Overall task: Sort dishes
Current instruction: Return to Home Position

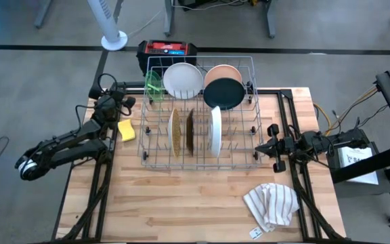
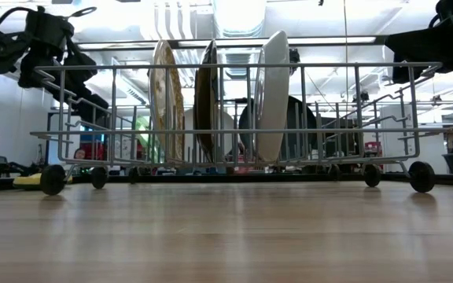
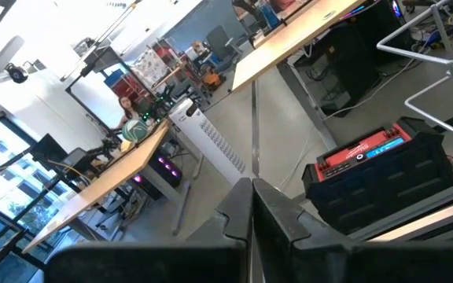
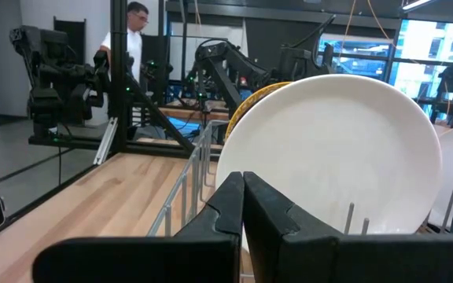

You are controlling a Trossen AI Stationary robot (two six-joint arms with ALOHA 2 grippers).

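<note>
Dishes all stand or lean inside the wire dish rack (image 1: pixel 202 163). The nearest one to the right gripper (image 1: pixel 263 148) is the larger white plate (image 1: pixel 216 130). That gripper hangs just outside the rack's right side, near its front corner, with its fingers pressed together on nothing and pointing in at the wires. Only the rack wall and some bare slots lie between it and the white plate, which stands on edge and fills most of the right wrist view (image 4: pixel 329 149). Left of that plate, also upright in their slots, come the brown plate (image 1: pixel 190 130) and then the speckled tan plate (image 1: pixel 174 132), with a gap between each. Along the rack's back row the black dish (image 1: pixel 223 95) leans in front of the peach dish (image 1: pixel 223 71). A white dish (image 1: pixel 183 79) sits beside them, and a lime-green dish (image 1: pixel 154 85) is in the rear left corner. The left gripper (image 1: pixel 122 102) is off that corner, apart from the rack, with its fingers likewise closed and empty. A yellow sponge (image 1: pixel 126 130) lies on the wooden table (image 1: pixel 181 203) between that arm and the rack's left side. Toward me the tabletop is open wood, with a striped cloth (image 1: pixel 271 205) near the front right corner. Past the far edge sits a black and red toolbox (image 1: pixel 168 50).
</note>
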